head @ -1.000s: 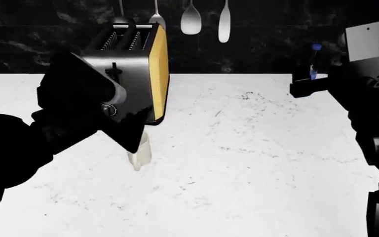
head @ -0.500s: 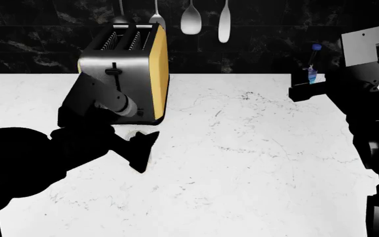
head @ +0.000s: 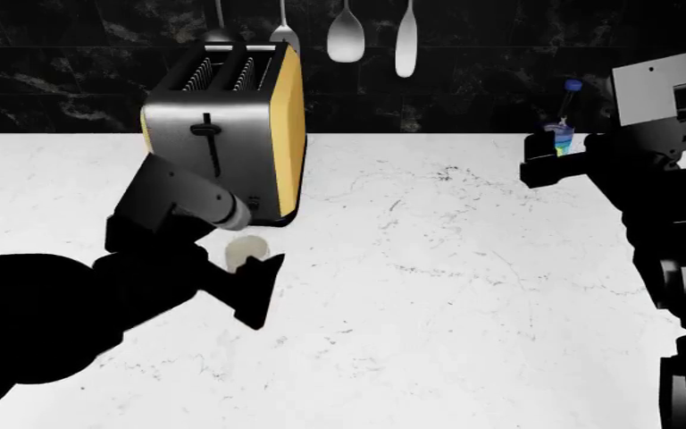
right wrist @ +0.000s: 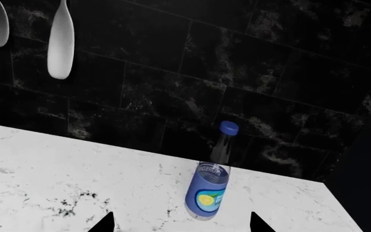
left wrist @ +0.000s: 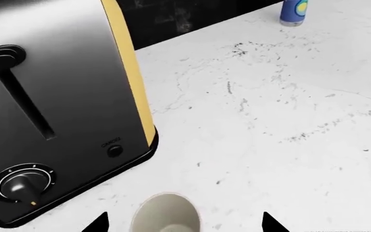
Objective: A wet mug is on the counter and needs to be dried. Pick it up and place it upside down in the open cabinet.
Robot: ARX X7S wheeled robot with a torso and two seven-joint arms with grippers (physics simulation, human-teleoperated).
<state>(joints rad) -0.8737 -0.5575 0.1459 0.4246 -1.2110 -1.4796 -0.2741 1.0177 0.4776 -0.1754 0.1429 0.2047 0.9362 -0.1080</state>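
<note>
Mug [left wrist: 165, 215] upright btwn open left fingers [left wrist: 99, 223].

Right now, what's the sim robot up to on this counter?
It is going for the mug, which stands upright on the counter just in front of the toaster. The left gripper hangs over the mug with its jaws spread to either side, not yet closed on it. The right gripper is open too, holding nothing, held near the bottle at the back of the counter. Nothing has been lifted, and no cabinet is in view.
</note>
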